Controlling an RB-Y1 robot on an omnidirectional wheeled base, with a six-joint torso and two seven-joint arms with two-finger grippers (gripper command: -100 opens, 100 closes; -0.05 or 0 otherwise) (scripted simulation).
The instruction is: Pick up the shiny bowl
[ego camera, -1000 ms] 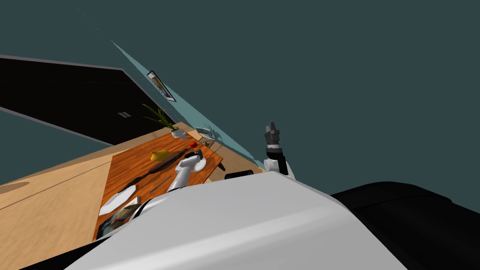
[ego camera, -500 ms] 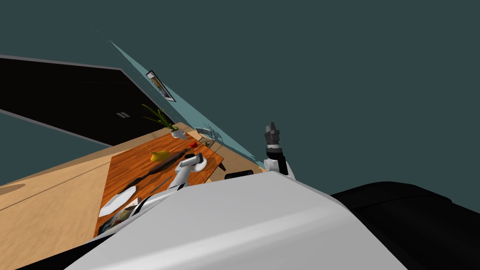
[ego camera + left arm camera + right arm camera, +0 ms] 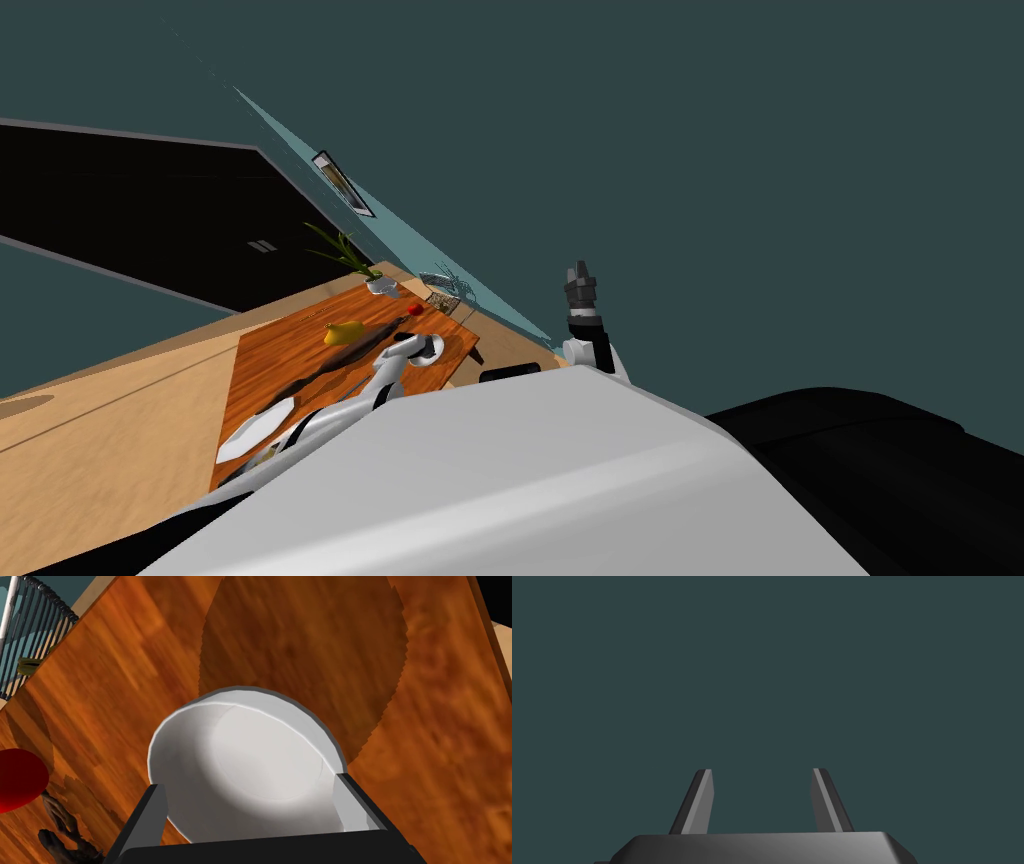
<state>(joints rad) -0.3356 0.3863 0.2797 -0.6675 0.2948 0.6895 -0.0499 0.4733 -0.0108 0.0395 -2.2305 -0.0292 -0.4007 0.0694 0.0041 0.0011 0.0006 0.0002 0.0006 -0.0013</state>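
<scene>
Plain white round bowl (image 3: 250,766) is sitting upright on the reddish-brown wooden table (image 3: 440,726), its rim lying between my left claw's (image 3: 250,781) spread fingers.

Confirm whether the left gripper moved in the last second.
Yes. In the head view the left gripper has come down, away from the red object and toward the white bowl.

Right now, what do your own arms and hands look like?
My left arm is white with dark joints; my right arm is white and black. The left hand and the right hand are each a dark box carrying two thin, flat, blade-like fingers, grey with darker edges.
</scene>
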